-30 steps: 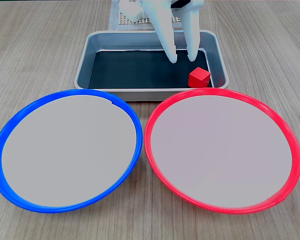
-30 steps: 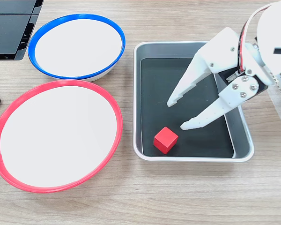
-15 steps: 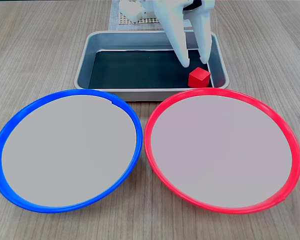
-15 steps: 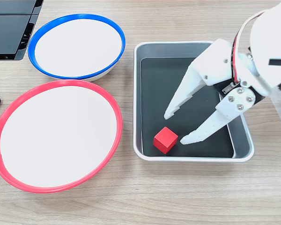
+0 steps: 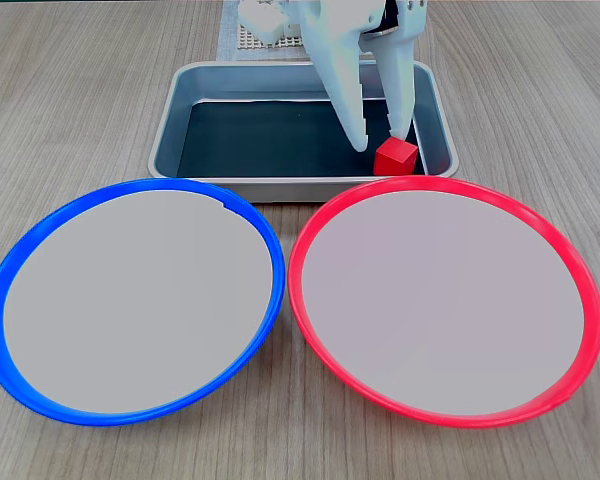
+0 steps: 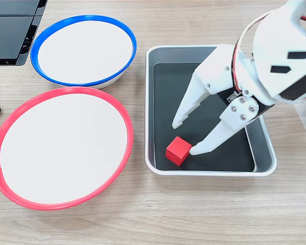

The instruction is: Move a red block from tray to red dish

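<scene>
Since earlier frames, gripper [image 6: 183, 137] lower, closer to red block [image 6: 177, 151]; fingers spread, grasping nothing, one fingertip [image 6: 196, 149] touching block. Block lies in tray [image 6: 149, 102], lower corner in this fixed view. Red dish [image 5: 560, 250], blue-rimmed plate [image 5: 40, 235] hold nothing. Wooden table [image 5: 70, 90].

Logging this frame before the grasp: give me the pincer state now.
Pincer: open, holding nothing; one fingertip is at the red block in the tray.
</scene>
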`<act>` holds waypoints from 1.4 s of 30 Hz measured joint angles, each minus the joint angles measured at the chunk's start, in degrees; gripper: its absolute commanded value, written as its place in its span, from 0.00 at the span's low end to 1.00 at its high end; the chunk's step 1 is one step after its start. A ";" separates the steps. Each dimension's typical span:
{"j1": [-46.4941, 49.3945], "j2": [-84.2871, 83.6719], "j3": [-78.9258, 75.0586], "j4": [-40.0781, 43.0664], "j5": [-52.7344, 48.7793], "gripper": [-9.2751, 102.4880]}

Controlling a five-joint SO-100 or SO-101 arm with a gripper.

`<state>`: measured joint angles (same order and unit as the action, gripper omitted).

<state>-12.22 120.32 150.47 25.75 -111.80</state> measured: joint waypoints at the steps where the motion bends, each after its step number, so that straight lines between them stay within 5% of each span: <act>1: 0.00 -1.05 -0.44 0.00 0.00 0.23; 27: -0.70 -15.82 -9.93 -2.20 -0.18 0.15; 42: -2.81 -8.00 -9.14 0.00 5.63 0.12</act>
<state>-15.03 112.32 141.33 25.75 -106.17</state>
